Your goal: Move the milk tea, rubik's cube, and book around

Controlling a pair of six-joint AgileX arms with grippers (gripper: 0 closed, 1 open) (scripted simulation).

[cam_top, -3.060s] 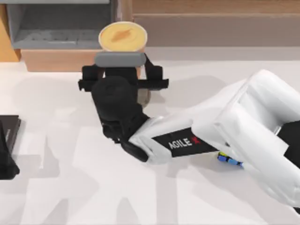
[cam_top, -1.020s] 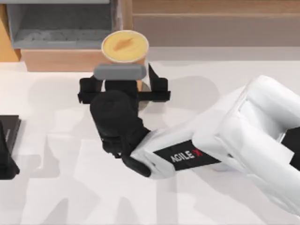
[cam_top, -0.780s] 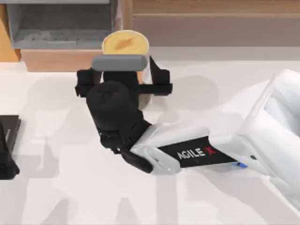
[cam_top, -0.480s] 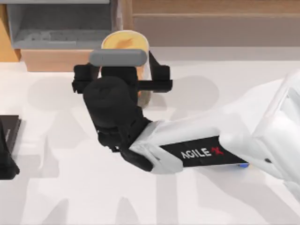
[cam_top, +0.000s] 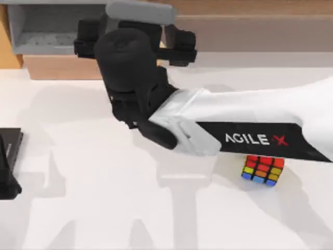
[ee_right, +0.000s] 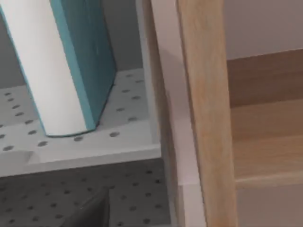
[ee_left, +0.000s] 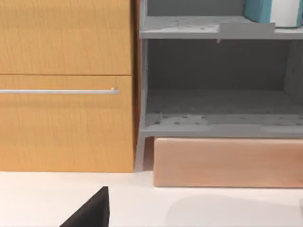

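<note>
My right gripper [cam_top: 134, 42] hangs high at the back left, by the grey shelf unit [cam_top: 52, 39], with its two black fingers [cam_top: 180, 44] spread wide: open. The milk tea is hidden under that gripper and wrist. The rubik's cube [cam_top: 263, 169] sits on the white table at the right, just in front of my right forearm. The book [ee_right: 57, 71], teal cover and white pages, stands upright on the perforated upper shelf [ee_right: 118, 139]; the left wrist view catches the book [ee_left: 272, 12] at the same spot. My left gripper [cam_top: 8, 161] is parked at the table's left edge.
A pale wooden block [cam_top: 62, 67] lies under the shelf unit. An orange-wood cabinet front with a bar handle [ee_left: 57, 91] stands beside the shelves. A wooden ledge [cam_top: 250, 31] runs along the back right. The white table [cam_top: 78, 208] stretches across the front.
My right gripper has risen and swung toward the back, covering the milk tea that showed behind it. The forearm stretched out, uncovering the rubik's cube. The left arm stayed put.
</note>
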